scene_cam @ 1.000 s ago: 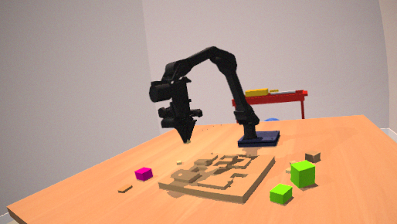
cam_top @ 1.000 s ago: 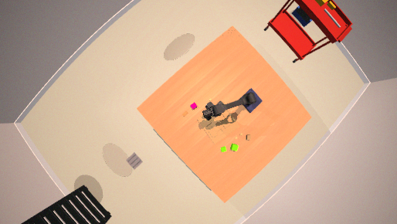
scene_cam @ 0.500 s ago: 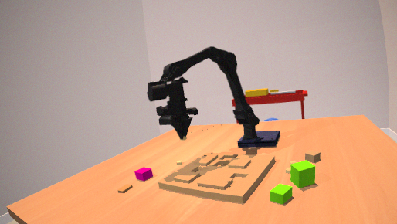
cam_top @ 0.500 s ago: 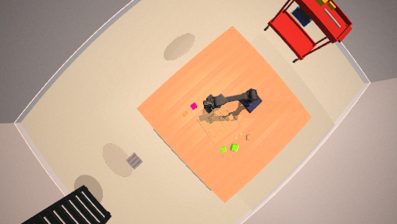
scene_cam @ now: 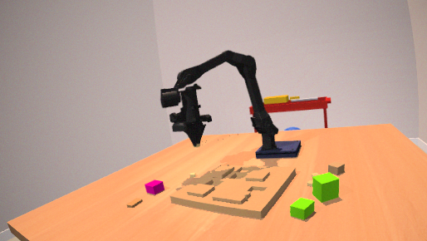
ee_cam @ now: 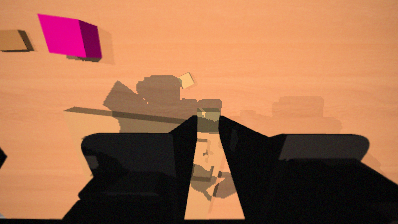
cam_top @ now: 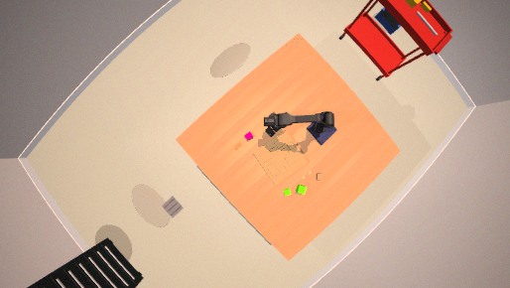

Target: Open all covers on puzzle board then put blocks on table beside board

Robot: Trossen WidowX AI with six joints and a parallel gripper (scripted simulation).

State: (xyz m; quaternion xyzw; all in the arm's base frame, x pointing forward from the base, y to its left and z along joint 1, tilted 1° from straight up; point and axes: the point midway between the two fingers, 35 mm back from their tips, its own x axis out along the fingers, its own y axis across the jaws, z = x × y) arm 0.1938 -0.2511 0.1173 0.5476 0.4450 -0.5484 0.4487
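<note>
Above the surface (cam_top: 223, 134) (scene_cam: 104, 183) (ee_cam: 300, 60), beyond the puzzle board (cam_top: 293, 171) (scene_cam: 220, 209), the nearly closed jaws (scene_cam: 198, 145) grip a small pale block (scene_cam: 198, 145) (ee_cam: 208, 120); releasing too high could bounce it against its small neighbour (scene_cam: 192, 174) (ee_cam: 187, 80).
</note>
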